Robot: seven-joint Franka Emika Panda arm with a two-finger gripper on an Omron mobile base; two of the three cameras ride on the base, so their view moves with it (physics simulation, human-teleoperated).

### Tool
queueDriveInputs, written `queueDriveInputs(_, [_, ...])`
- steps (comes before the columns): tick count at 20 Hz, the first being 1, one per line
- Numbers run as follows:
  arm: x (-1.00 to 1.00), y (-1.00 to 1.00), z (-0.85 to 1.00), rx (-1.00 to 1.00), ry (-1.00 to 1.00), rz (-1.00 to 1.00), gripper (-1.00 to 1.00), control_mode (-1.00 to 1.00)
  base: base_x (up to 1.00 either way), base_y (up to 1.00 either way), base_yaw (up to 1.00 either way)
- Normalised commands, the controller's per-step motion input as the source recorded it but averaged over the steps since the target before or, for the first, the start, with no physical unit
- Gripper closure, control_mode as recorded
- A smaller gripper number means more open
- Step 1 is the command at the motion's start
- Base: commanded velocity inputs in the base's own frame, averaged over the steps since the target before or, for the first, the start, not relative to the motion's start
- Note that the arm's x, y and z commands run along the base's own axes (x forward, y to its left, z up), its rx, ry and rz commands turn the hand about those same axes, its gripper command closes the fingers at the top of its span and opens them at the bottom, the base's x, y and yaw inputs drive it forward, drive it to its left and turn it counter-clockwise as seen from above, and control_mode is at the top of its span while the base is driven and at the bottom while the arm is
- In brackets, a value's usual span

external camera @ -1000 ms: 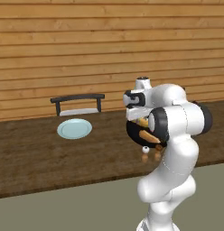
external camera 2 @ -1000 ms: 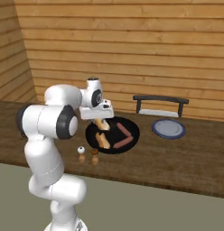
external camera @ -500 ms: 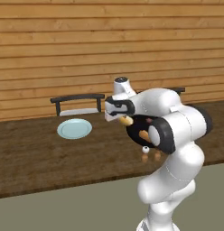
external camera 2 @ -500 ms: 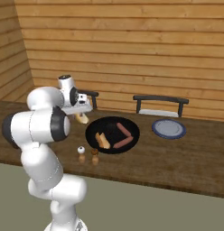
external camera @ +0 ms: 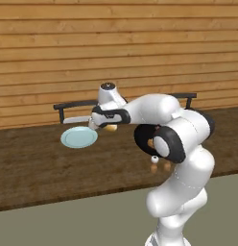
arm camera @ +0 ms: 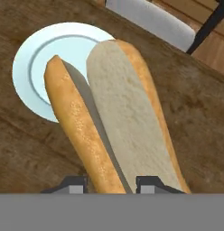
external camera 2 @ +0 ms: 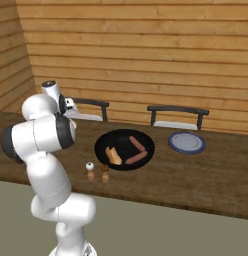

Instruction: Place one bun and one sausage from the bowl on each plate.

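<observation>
Pale blue-green plate [external camera: 78, 137] is seen at the far left, just below and ahead of the gripper [external camera: 102, 126], not yet directly under it. The gripper is pinched on a split bun [arm camera: 111, 122], which is held lengthwise between the jaws with its far end reaching over the plate's near edge in the hand view. For the step to be done well, the bun should probably be carried a little further until most of it hangs over the middle of the plate, then lowered close to the surface before the jaws are parted, so that it is laid flat and does not roll onto the wooden counter [external camera 2: 206, 175]. To the right of the gripper, well apart from it, the black bowl [external camera 2: 102, 142] is found, and in it one bun [external camera 2: 113, 155] and two sausages [external camera 2: 136, 151] can be counted. Beside the bowl's near edge two small shakers [external camera 2: 97, 172] are stood. Further right again, the dark blue-grey plate [external camera 2: 187, 142] is seen bare. Two plates, two buns and two sausages are thus counted in all, and two dark chairs [external camera 2: 178, 115] are set behind the counter against the plank wall.
</observation>
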Motion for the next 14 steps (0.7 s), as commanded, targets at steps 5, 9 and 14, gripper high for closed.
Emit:
queueDriveInputs(5, [0.26,1.00,-0.06,-0.01,0.04,0.21,1.00,-1.00,0.00,0.00,0.00])
queueDriveInputs(9, [0.37,1.00,-0.24,0.00,0.02,0.17,1.00,-1.00,0.00,0.00,0.00])
queueDriveInputs(14, [0.23,0.29,-0.63,0.00,0.03,0.04,1.00,-1.00,0.00,0.00,0.00])
